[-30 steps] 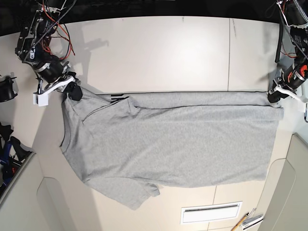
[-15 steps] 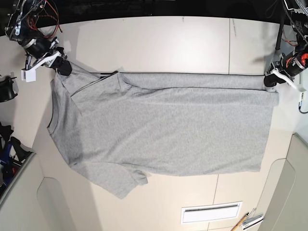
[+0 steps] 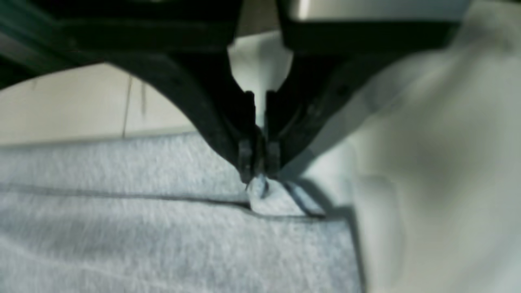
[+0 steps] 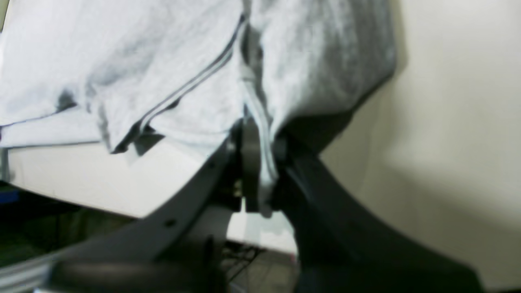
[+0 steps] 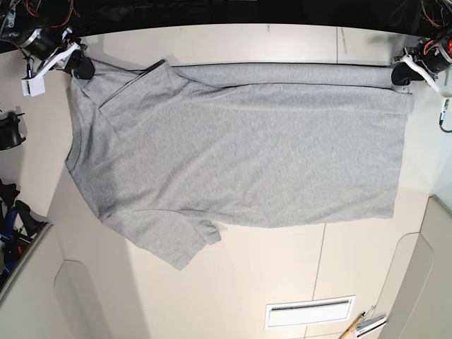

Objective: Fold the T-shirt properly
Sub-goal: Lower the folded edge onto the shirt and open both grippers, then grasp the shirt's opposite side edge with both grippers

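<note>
The light grey T-shirt (image 5: 240, 148) lies spread across the table, plain side up, collar at the left and hem at the right, its far edge folded over in a narrow band. My left gripper (image 5: 401, 76) is shut on the shirt's far hem corner; the left wrist view shows the black fingers pinching the cloth (image 3: 264, 191). My right gripper (image 5: 79, 68) is shut on the far shoulder near the sleeve; the right wrist view shows the fabric (image 4: 260, 162) clamped between the fingers. One sleeve (image 5: 176, 244) lies flat at the front left.
The cream table (image 5: 282, 261) has a white vent slot (image 5: 309, 311) near its front edge. A pencil and small white item (image 5: 364, 325) lie at the front right. Dark equipment (image 5: 10, 131) stands off the left edge.
Both grippers have pulled the shirt's far edge toward the back of the table; the whole shirt has slid that way and lies flatter.
</note>
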`<state>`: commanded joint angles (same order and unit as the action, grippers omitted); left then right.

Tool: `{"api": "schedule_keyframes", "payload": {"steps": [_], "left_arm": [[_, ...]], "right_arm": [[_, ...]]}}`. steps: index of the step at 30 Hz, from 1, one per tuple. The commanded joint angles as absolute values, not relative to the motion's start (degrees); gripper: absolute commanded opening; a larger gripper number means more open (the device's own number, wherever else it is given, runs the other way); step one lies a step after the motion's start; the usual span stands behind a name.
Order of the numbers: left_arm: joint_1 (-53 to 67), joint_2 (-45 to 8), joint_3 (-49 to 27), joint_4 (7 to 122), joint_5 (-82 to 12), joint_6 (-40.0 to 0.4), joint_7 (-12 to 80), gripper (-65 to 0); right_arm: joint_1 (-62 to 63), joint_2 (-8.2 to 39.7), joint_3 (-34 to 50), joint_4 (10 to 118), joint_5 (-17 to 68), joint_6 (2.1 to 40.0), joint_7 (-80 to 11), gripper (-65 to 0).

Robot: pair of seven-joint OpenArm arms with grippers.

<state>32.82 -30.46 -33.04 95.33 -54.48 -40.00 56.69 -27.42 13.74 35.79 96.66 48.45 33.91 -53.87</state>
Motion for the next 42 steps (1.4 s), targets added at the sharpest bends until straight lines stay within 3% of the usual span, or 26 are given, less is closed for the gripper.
{"api": "schedule_keyframes", "payload": {"steps": [13,14,16,17,18,24,28,32,35,42], "left_arm": [[39.55,-30.17,-33.04,95.94,-57.49,-40.00,59.00,-65.0],[39.55,-30.17,-33.04,95.94,-57.65,-40.00,59.11,-61.6],[39.53,-30.20,-33.04,95.94,-58.08,-40.00,60.77,-45.3],[39.53,-30.24,-33.10,95.94,-58.46,-40.00,61.19,-39.3],[39.53,-30.39,-33.41,95.94,-59.42,-40.00,61.71,-36.7],[39.31,-30.50,-45.23,95.94,-65.54,-40.00,63.02,-36.3],[35.79,-31.51,-52.21,95.94,-69.08,-40.00,62.83,-36.3],[30.81,-33.82,-51.96,95.94,-67.99,-40.00,61.87,-34.8],[28.21,-35.31,-51.29,95.72,-65.43,-40.00,58.81,-26.3],[18.81,-38.74,-41.10,88.55,-58.50,-40.00,53.71,-25.9]], "right_arm": [[-29.41,14.44,38.39,96.66,49.08,33.85,-56.01,-65.0],[-29.39,14.44,38.39,96.66,49.10,33.82,-55.99,-63.1],[-29.21,14.46,38.41,96.66,49.10,33.65,-55.96,-43.5],[-29.12,14.46,38.59,96.66,49.10,33.65,-55.90,-37.8],[-28.86,14.46,39.11,96.66,49.10,33.67,-55.70,-36.3],[-23.53,14.87,47.37,97.19,49.10,33.67,-54.65,-36.4],[-17.52,16.88,47.57,97.17,46.83,33.63,-50.17,-36.4],[-10.52,19.49,46.46,96.88,44.64,32.71,-48.58,-36.4],[-5.58,20.32,45.01,95.98,42.65,31.75,-46.94,-36.4],[8.05,20.32,36.12,79.57,34.72,31.70,-39.97,-36.3]]}}
